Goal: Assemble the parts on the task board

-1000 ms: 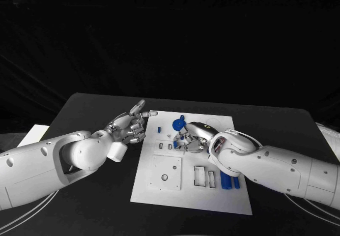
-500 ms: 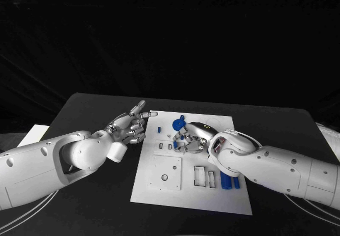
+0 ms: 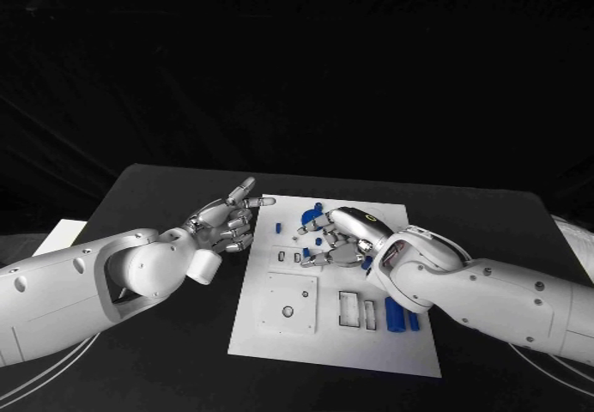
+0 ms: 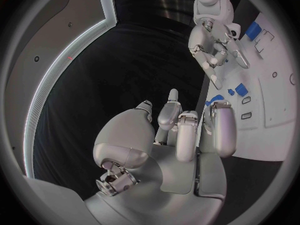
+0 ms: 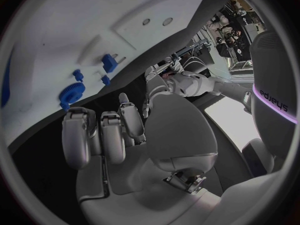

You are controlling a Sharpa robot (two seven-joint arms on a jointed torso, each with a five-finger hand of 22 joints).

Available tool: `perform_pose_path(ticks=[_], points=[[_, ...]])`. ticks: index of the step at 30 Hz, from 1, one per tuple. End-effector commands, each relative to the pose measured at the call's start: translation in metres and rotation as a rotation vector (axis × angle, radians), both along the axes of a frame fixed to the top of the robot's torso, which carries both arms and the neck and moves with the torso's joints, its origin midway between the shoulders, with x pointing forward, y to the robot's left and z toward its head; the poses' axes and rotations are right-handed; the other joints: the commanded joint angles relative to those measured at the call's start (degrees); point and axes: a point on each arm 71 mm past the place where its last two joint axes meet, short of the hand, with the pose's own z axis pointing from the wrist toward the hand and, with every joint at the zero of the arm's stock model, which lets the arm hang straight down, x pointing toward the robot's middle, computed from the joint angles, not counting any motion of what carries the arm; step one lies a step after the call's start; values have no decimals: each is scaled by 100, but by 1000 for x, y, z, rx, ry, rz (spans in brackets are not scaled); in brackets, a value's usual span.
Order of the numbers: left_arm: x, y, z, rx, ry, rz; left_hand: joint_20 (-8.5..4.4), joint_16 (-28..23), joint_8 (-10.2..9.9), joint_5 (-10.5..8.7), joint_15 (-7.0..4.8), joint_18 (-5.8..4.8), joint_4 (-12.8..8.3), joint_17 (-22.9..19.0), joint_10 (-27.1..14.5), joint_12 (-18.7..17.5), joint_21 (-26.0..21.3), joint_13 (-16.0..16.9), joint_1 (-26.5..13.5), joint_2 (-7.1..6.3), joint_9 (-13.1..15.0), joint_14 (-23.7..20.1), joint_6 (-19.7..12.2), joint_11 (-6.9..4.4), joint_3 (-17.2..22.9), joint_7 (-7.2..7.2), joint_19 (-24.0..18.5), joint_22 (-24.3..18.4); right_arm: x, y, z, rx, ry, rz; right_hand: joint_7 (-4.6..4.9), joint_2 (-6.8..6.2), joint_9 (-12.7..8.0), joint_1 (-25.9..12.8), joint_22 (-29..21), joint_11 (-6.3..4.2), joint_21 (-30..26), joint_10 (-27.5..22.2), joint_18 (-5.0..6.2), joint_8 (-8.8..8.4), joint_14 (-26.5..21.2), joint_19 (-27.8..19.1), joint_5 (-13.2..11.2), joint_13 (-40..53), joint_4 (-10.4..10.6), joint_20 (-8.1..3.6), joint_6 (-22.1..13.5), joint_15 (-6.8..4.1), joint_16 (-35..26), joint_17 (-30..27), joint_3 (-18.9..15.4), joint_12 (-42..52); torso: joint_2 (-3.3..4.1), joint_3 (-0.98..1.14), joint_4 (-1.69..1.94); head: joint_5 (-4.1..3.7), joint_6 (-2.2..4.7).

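The task board (image 3: 332, 330) lies mid-table (image 3: 161, 184); no writing is legible on it. Right hand (image 3: 336, 236) hovers over blue parts (image 3: 398, 316), fingers spread, seemingly empty. Left hand (image 3: 226, 220) beside the board, fingers loosely apart.

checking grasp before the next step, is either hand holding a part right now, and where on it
Nothing is held. The right hand is over the task board with fingers apart and nothing between them; the left hand hovers beside the board, open too.
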Motion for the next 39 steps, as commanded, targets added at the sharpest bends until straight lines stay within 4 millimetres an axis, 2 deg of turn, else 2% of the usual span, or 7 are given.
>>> perform_pose_path(ticks=[1,10,16,22,30,35,39], points=[[1,0,-4,108,8,-10,52,18,57,6,39,34,-116,1507,-53,-51,-93,-66,73,-147,34,614,-34,19,-11,-21,-42,-117,0,-7,23,177,-12,46,0,71,7,176,83,21,-52,-14,12,2,551,-22,-19,356,104,39,-19,46,-12,1324,-148,11,-30,18,-21,-13,31],[6,-2,-9,536,60,-195,-52,18,729,-33,-86,155,-158,1507,-408,-435,-492,-610,109,-443,355,614,223,-135,-270,-204,-293,-710,33,-77,76,351,69,-140,-99,396,63,353,23,-63,-89,23,27,141,528,-46,289,370,221,-9,315,-20,-75,1237,-168,75,-128,53,-67,4,46],[20,-6,4,910,44,-356,-159,18,1391,-824,-198,197,231,1507,-469,-520,-685,-735,-380,-484,727,614,241,-255,-721,-350,-380,-959,45,-122,95,412,78,-263,-117,451,62,373,32,-83,-83,46,25,150,527,-37,395,380,224,-33,354,-40,-80,1231,-181,101,-189,80,-104,4,44],[46,-17,29,1234,-64,-429,-267,18,2212,-840,-303,171,235,1507,-456,-550,-671,-762,-303,-369,1289,614,13,-369,-1002,-477,-312,-886,46,-145,101,417,75,-322,-123,465,60,393,19,-90,-91,33,27,150,522,-41,452,359,215,-41,365,-48,-96,1210,-189,78,-215,130,-137,36,17],[67,-51,43,1439,-158,-520,-296,18,2128,-838,-330,57,192,1507,-238,-371,-288,-478,104,-307,1348,614,70,-405,-1027,-508,-75,-308,48,-156,102,411,65,-362,-119,474,47,463,-57,-91,-136,-22,43,125,509,-75,487,297,173,-49,341,-52,-133,1159,-190,-2,-220,145,-146,43,-18],[74,-71,43,1492,-174,-569,-303,18,2064,-832,-338,9,198,1507,-99,-238,-124,-284,197,-224,1361,614,123,-412,-1008,-517,22,-63,51,-160,101,433,68,-386,-59,596,21,752,-1638,-35,-1200,-1264,366,79,94,-909,585,-871,46,-9,226,-2,-993,88,-74,-1581,-214,147,-151,63,-19],[81,-86,41,1513,-175,-583,-319,18,2079,-818,-361,-29,189,1507,2,-149,9,-150,288,-159,1433,614,266,-446,-988,-560,96,139,55,-163,99,460,75,-408,3,692,0,988,-3875,23,-3044,-2433,757,56,-886,-2156,578,-2383,-11,37,69,49,-2848,-1802,190,-3446,-205,133,-153,70,-6]])
